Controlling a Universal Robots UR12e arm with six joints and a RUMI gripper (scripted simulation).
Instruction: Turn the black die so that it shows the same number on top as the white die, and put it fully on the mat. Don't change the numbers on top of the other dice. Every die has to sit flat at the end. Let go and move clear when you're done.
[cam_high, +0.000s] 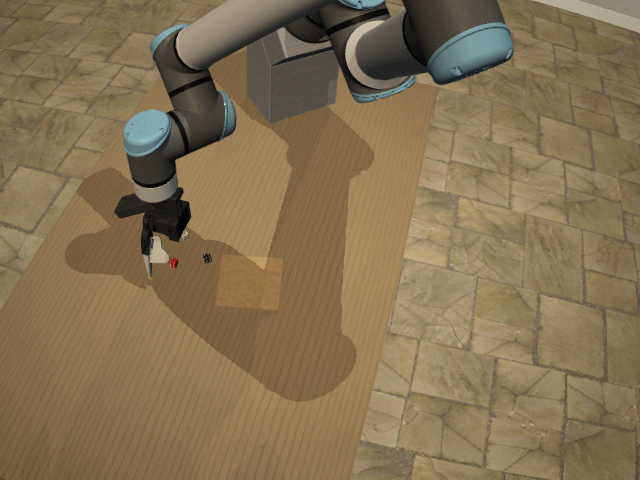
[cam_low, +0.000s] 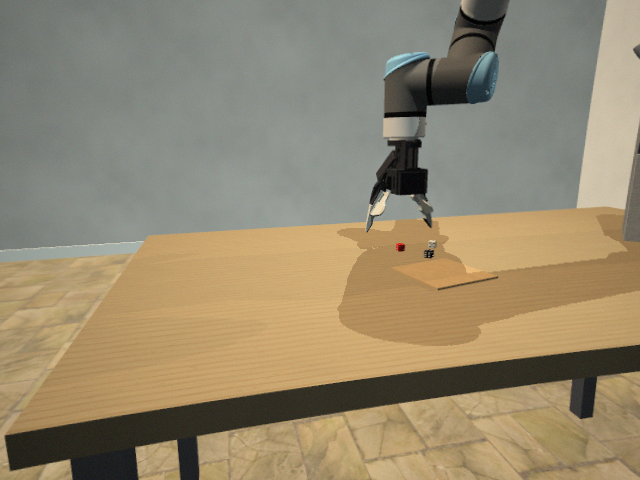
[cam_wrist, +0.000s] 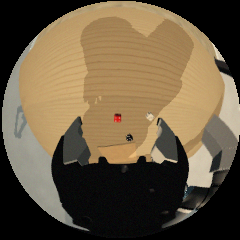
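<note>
Robot test room, likely: arm (cam_high: 199, 103) (cam_low: 449, 80) over wood table (cam_high: 103, 372) (cam_low: 232, 320), stone-tile floor (cam_high: 516, 232) (cam_low: 289, 444), plain walls (cam_low: 180, 113).

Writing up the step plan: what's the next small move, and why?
Probably shift the open claw over the black die, then lower. It holds nothing and hangs above the table, and that die sits off the mat.
</note>
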